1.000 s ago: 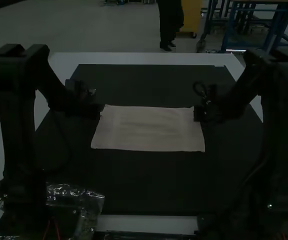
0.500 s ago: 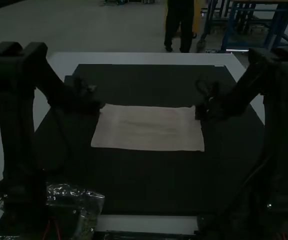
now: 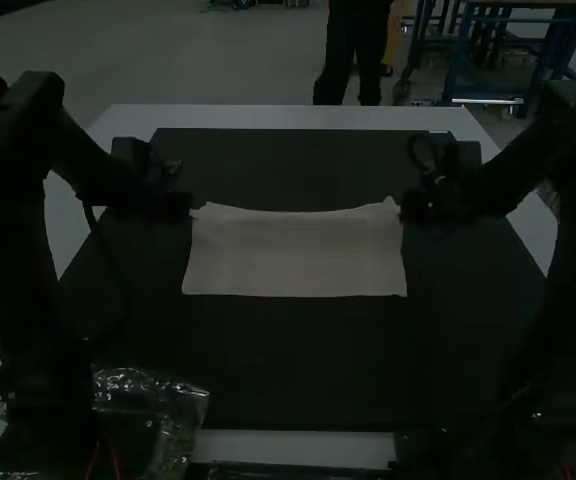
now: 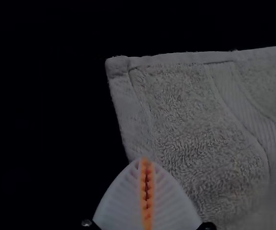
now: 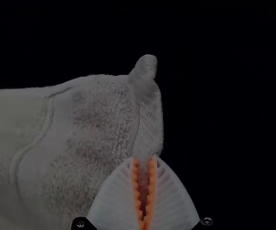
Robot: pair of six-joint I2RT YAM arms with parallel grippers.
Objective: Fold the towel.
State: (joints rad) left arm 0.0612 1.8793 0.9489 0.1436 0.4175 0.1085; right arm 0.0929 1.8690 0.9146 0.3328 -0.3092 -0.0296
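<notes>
The pale towel (image 3: 293,255) lies spread as a wide rectangle, its far edge dipping between two drawn-up corners. At its far left corner is my left gripper (image 3: 192,210); at the far right corner is my right gripper (image 3: 404,209). In the left wrist view, my left gripper (image 4: 147,165) is shut on the side hem of the towel (image 4: 190,110), just below a corner. The right wrist view has my right gripper (image 5: 143,165) shut on the other side hem, with cloth between its pads and the towel's corner (image 5: 145,69) sticking up beyond.
A dark mat (image 3: 288,360) covers most of the white table (image 3: 288,117). Clear plastic packaging (image 3: 173,405) lies at the near left, by the left arm's base.
Both grippers have risen with the towel's far corners. The far edge, nearly straight before, now dips in the middle, and the near edge has barely shifted.
</notes>
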